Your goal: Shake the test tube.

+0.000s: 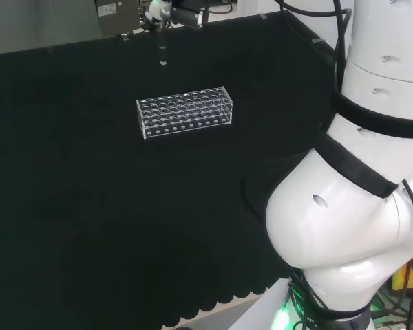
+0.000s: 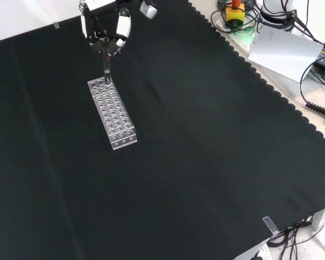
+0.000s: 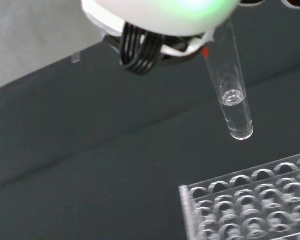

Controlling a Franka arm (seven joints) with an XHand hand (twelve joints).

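My hand (image 2: pixel 105 33) pinches a clear round-bottomed test tube (image 3: pixel 230 95) by its top, it seems; a little clear liquid sits inside. It hangs above the clear plastic rack (image 2: pixel 112 112) of round holes; black cloth (image 2: pixel 206 162) lies beneath.

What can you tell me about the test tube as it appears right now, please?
The test tube is a slim tube of clear glass or plastic with a rounded bottom, and a little clear liquid sits in its lower end. It hangs roughly upright in the air, held at its upper end by the hand, with a small red mark near the grip. In the front view its lower end lies over the far end of the clear rack; the wrist view shows it clear of the rack's holes.
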